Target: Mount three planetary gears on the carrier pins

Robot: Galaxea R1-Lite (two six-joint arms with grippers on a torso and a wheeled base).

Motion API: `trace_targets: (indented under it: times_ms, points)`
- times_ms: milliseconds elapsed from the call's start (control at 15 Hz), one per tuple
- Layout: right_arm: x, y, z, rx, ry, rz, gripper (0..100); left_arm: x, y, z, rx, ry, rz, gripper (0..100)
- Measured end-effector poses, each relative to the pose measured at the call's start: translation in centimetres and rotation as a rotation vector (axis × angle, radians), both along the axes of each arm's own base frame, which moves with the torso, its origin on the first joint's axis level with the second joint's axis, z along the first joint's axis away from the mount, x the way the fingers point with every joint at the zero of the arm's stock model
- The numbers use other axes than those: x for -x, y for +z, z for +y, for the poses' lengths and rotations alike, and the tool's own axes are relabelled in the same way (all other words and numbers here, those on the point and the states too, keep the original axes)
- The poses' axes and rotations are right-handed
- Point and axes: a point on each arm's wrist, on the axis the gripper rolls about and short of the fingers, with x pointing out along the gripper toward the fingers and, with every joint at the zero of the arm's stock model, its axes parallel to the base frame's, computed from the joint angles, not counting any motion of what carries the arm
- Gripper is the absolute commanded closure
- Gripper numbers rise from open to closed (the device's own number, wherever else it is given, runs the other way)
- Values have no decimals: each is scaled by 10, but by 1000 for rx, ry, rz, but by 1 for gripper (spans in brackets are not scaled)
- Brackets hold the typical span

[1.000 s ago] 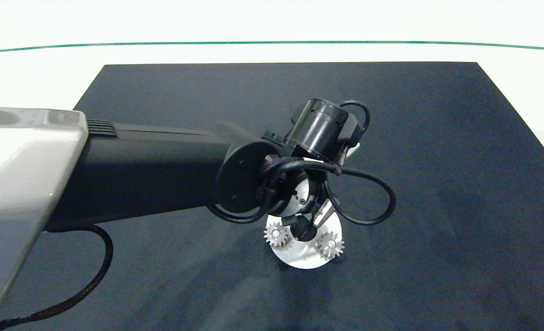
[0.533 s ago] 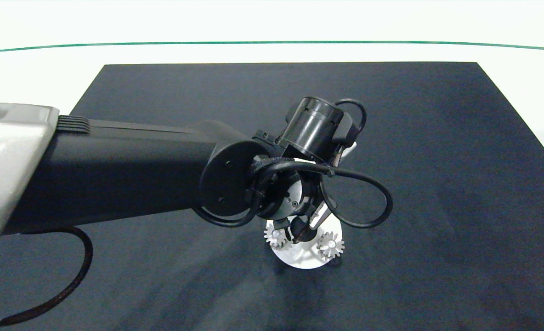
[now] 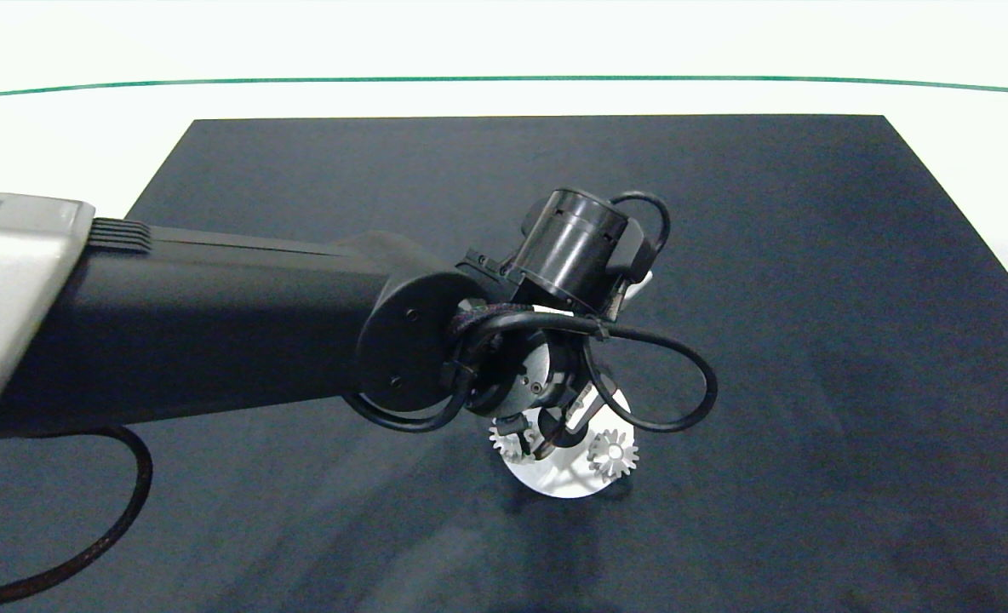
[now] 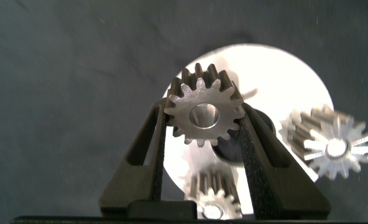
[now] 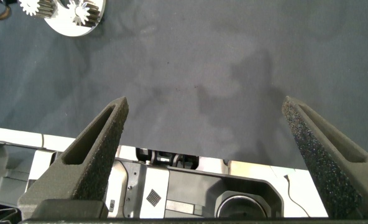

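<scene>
Third gear [image 4: 204, 113], clamped in left gripper [image 4: 204, 118] jaws, hangs over disc [image 4: 296, 81] beside two mounted gears [image 4: 333, 148]; right gripper [image 5: 209, 134] spread wide.

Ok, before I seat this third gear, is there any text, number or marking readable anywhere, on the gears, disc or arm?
None: no readable text in any view.
Gear in the left tool: bare metal.
White disc, seated gears: no marks.
Right tool, open over the dark mat: no label.
Small square patch on the robot base: too small to read.
</scene>
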Motion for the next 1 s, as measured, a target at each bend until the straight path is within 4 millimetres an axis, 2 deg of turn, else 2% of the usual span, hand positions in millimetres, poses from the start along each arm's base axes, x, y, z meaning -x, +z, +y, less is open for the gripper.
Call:
trace_targets:
  times_ms: [267,1000]
  points:
    - [0,0,0,0,1,1,0,1,2,-2,6,-5,-5,87]
    - [1,0,0,-1,1,0,0,-6,-8,-10,1,-6,-6,87]
